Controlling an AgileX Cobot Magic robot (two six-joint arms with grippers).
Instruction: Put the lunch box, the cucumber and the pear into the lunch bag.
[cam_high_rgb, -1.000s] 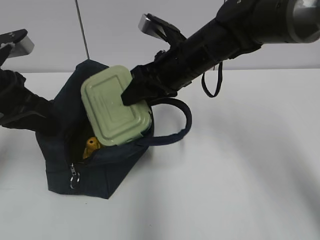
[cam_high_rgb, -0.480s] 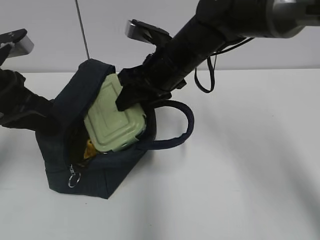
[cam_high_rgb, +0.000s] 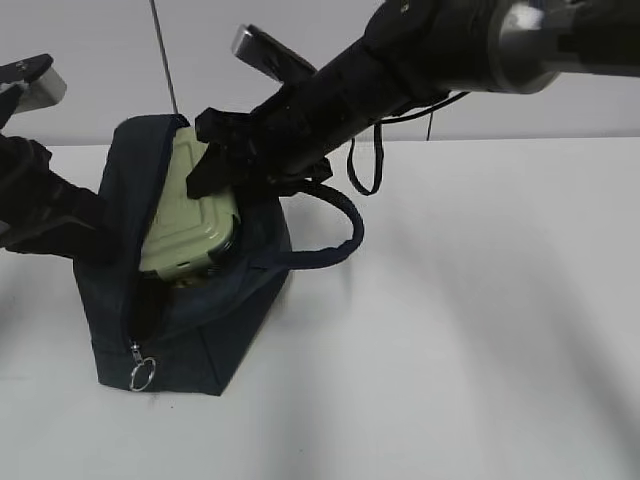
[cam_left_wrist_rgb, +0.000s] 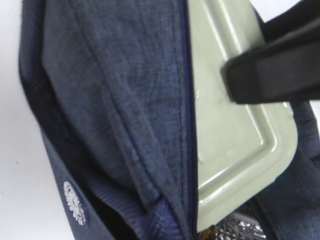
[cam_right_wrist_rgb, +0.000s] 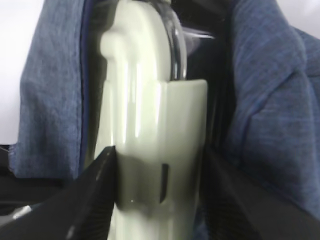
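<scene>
The navy lunch bag (cam_high_rgb: 190, 320) stands open at the left of the table. The lunch box (cam_high_rgb: 188, 215), with its sage-green lid, is tilted on edge and partly inside the bag's opening. My right gripper (cam_high_rgb: 215, 160) is shut on the box's upper end. In the right wrist view the gripper (cam_right_wrist_rgb: 160, 160) clamps the box (cam_right_wrist_rgb: 145, 100) between both fingers. In the left wrist view the box lid (cam_left_wrist_rgb: 230, 130) sits beside the bag wall (cam_left_wrist_rgb: 115, 100). My left gripper (cam_high_rgb: 92, 235) is at the bag's left wall, its fingertips hidden in fabric. The pear and cucumber are hidden.
The bag's strap handle (cam_high_rgb: 340, 225) loops out to the right on the white table (cam_high_rgb: 480, 330). The zipper's ring pull (cam_high_rgb: 141, 374) hangs at the front lower corner. Silvery lining (cam_left_wrist_rgb: 245, 227) shows under the box. A thin rod (cam_high_rgb: 163, 60) stands behind the bag.
My right gripper has moved left with the lunch box and turned it on edge into the bag's opening. The pear that showed inside is now covered.
</scene>
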